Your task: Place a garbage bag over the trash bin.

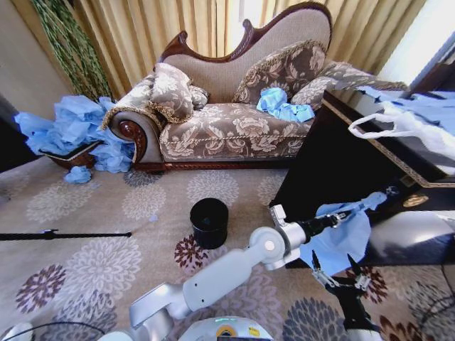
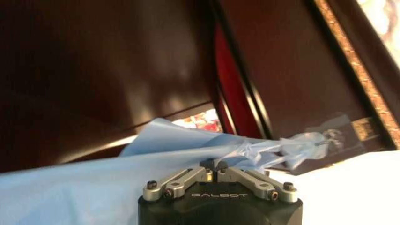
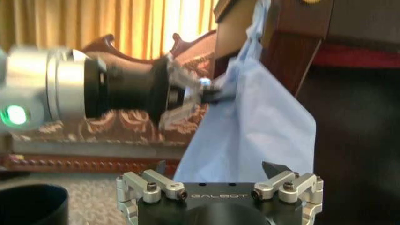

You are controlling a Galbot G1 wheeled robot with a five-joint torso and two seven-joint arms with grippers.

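1. Garbage bag (image 1: 340, 241): a thin light-blue film sheet hanging at the lower right of the head view, in front of the dark wooden cabinet (image 1: 334, 170). Its long axis slants from a twisted, narrow end at the upper right, near the cabinet's edge, down to a broad loose lower part toward the lower left.
2. In the right wrist view the garbage bag (image 3: 250, 126) hangs nearly vertical, narrow at the top beside the cabinet post and widening downward.
3. Left gripper (image 1: 340, 219): reaching across to the right of centre in the head view, its fingers clenched on the bag's upper bunched part. In the left wrist view the left gripper (image 2: 214, 165) has its fingertips pressed together on the blue film, which stretches away toward the twisted end.
4. Right gripper (image 1: 338, 273): at the lower right of the head view, just below the bag's lower edge, jaws spread apart and holding nothing. In the right wrist view the right gripper (image 3: 218, 171) sits below the hanging sheet with its fingers wide.
5. Trash bin (image 1: 209, 222): a short black cylinder standing upright on the floral carpet (image 1: 92, 256) at the centre of the head view, mouth up, well apart from the bag to its right.
6. Behind it stands a patterned sofa (image 1: 234, 121).
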